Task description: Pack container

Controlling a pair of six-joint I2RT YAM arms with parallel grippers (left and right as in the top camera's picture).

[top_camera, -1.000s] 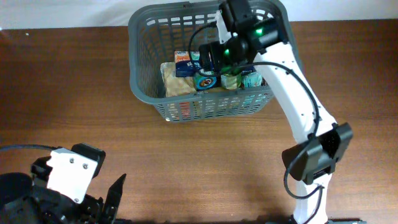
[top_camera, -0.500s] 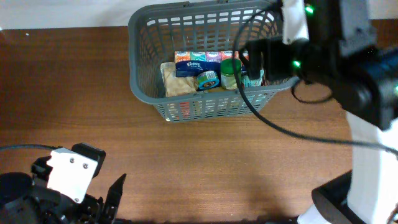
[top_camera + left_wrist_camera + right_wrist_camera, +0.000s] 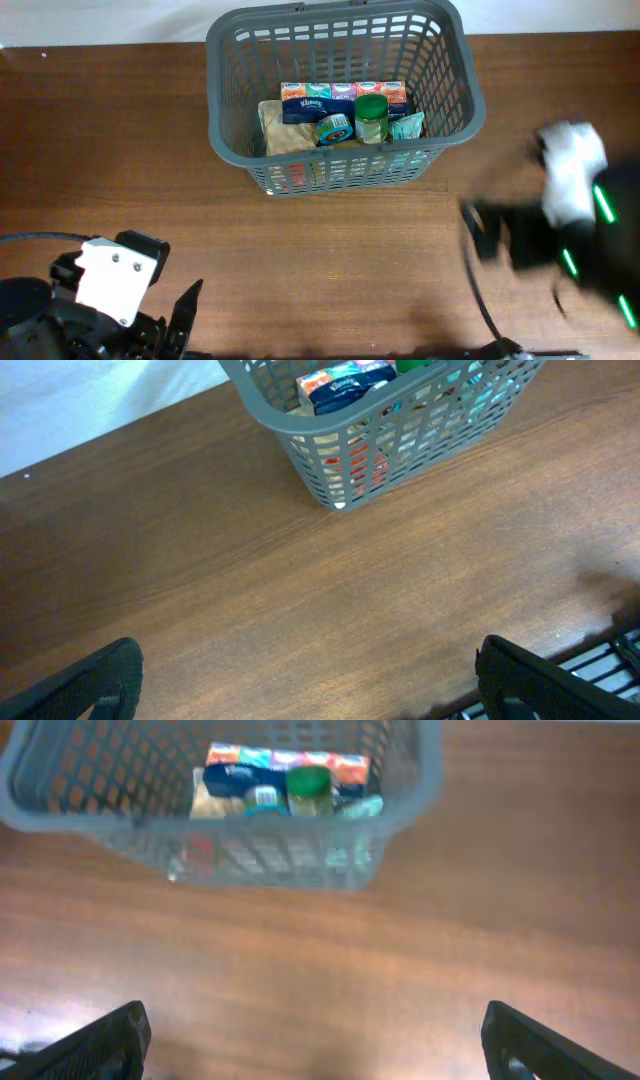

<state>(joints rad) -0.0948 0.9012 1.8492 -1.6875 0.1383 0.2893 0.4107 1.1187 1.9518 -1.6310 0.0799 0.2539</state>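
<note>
Grey container [image 3: 228, 100] had the green-lidded jar [image 3: 371, 115] packed as the right gripper [image 3: 320, 1055] pulled clear, jaws released; left gripper [image 3: 315, 685] likewise spread.

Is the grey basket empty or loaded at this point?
Loaded, partly: the basket holds a Kleenex tissue pack, a green-lidded jar and other items, grouped toward its near wall.

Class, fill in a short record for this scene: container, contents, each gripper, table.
Container: grey basket, upright
Contents: green-lidded jar, tin, blue tissue pack, beige packet
Left gripper: jaws open, holding nothing
Right gripper: jaws open, holding nothing
Table: brown wood, basket near its far edge
</note>
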